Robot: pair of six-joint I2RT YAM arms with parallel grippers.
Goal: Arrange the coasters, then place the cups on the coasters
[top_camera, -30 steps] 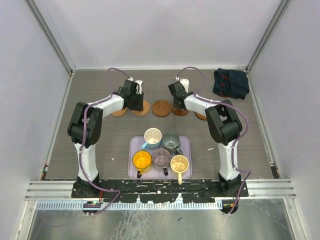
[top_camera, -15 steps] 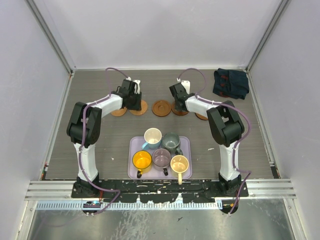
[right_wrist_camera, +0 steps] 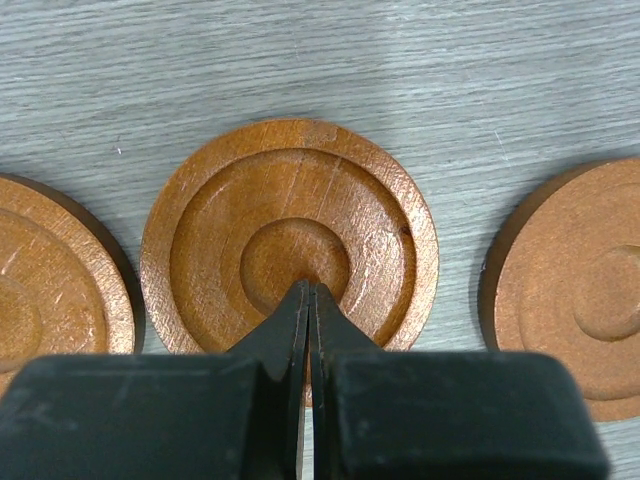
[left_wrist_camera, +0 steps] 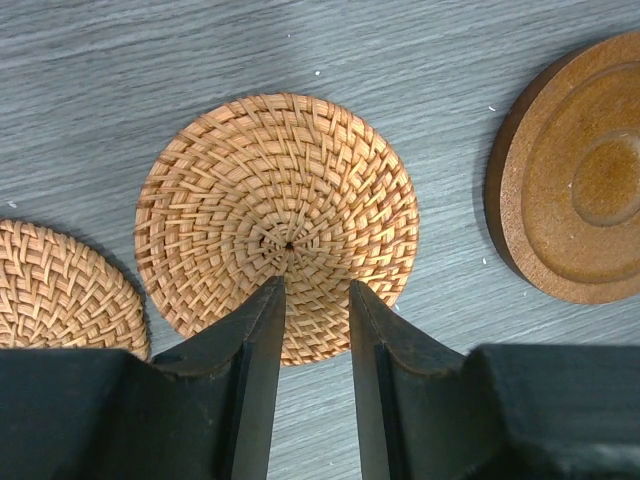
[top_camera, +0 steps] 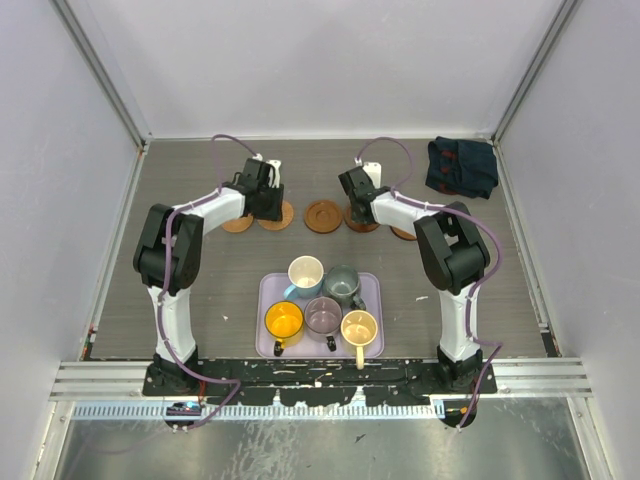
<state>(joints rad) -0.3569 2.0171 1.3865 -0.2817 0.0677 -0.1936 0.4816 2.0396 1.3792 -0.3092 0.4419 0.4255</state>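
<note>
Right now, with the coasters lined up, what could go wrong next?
The shut right gripper is over the round ringed wooden coaster, with neighbours close both sides; a sideways nudge could bump them. The five small handled mugs crowd the lilac rectangular tray, so grabbing one may knock another.

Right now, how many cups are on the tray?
5, all on the lilac rectangular tray. Far row: white mug left, grey-green metallic mug right. Near row: orange-yellow mug left, translucent purplish-grey mug middle, cream-yellow mug right. None looks hidden.
</note>
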